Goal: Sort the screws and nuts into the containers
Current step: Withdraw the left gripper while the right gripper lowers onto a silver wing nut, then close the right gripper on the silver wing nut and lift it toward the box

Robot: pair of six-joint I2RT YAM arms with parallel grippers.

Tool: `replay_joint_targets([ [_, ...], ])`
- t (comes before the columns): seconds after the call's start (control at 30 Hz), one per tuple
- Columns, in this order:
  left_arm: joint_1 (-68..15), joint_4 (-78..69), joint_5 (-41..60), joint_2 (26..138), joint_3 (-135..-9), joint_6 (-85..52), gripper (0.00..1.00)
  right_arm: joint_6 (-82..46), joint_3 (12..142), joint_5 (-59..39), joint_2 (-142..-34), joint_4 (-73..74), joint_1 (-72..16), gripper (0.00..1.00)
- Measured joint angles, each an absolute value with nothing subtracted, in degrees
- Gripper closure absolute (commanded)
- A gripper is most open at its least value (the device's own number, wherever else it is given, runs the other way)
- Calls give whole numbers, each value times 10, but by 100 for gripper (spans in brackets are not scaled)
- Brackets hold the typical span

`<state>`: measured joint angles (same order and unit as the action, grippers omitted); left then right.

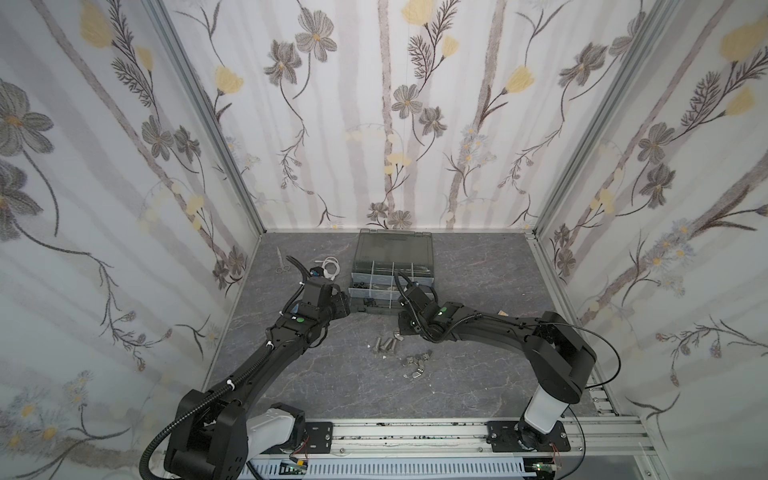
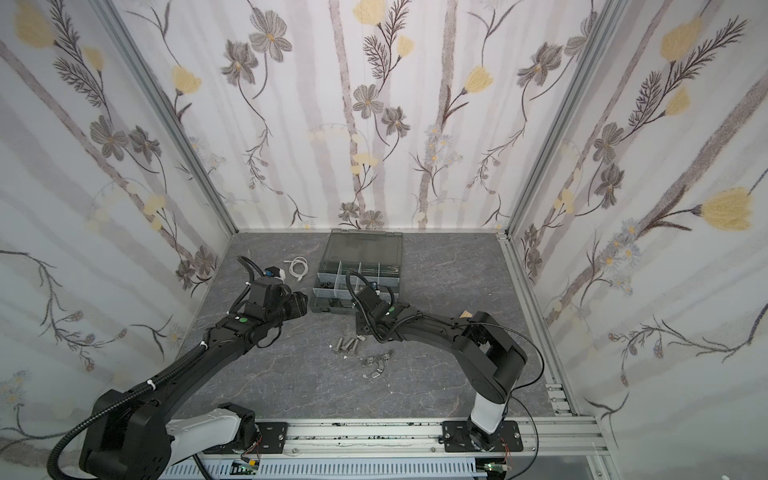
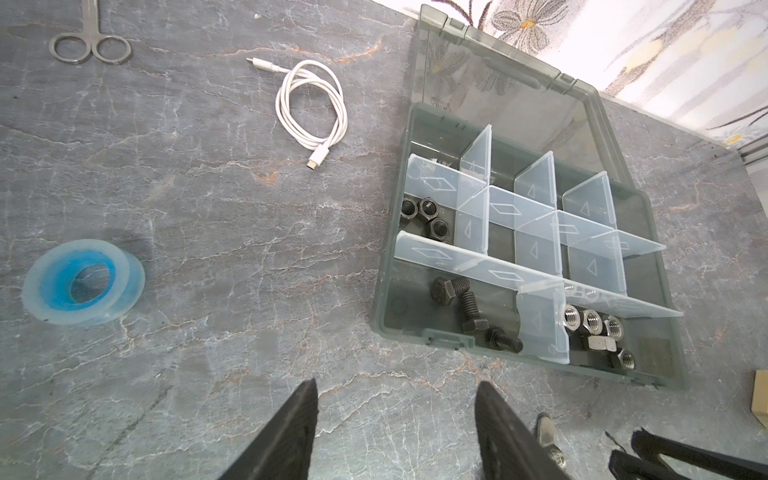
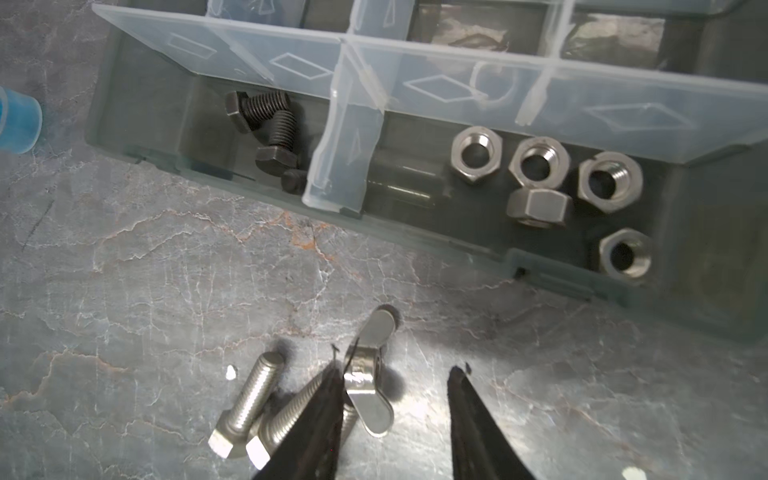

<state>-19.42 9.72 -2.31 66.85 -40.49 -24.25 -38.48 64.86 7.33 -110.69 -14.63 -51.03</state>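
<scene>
Elbow bent low, the right gripper (image 4: 395, 370) stands open around a wing nut (image 4: 368, 375); the left gripper (image 3: 395, 386) hovers open, case (image 3: 451, 337) ahead.

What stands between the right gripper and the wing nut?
Nothing visible. The wing nut lies between the fingers of the open right gripper, close to one finger; silver bolts lie beyond that finger.

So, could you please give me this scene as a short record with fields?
case: organizer case, lid open
black bolts: front compartment
silver hex nuts: neighbouring front compartment
black nuts: compartment in the row behind
loose on table: silver bolts, wing nuts
left gripper: open, empty
right gripper: open, wing nut beside one finger
</scene>
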Motion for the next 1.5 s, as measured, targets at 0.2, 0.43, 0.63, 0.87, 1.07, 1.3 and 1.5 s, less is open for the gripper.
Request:
replay_joint_targets([
  [0.2,-194,96,-23,649,-387,-251,37,-373,691,63,-1154,-165,-518,62],
  [0.43,-194,96,-23,634,-370,-266,36,-361,710,59,-1178,-186,-527,64],
  [0.63,-194,96,-23,629,-363,-271,36,-353,712,60,-1189,-201,-531,64],
  [0.87,-194,91,-23,628,-360,-274,36,-349,714,60,-1198,-209,-535,68],
  [1.07,-194,88,-23,622,-355,-276,35,-345,716,60,-1205,-210,-536,70],
  [1.3,-194,88,-23,622,-355,-277,35,-343,721,61,-1213,-212,-536,75],
  [1.5,-194,88,-23,621,-354,-278,35,-340,725,64,-1216,-209,-535,82],
])
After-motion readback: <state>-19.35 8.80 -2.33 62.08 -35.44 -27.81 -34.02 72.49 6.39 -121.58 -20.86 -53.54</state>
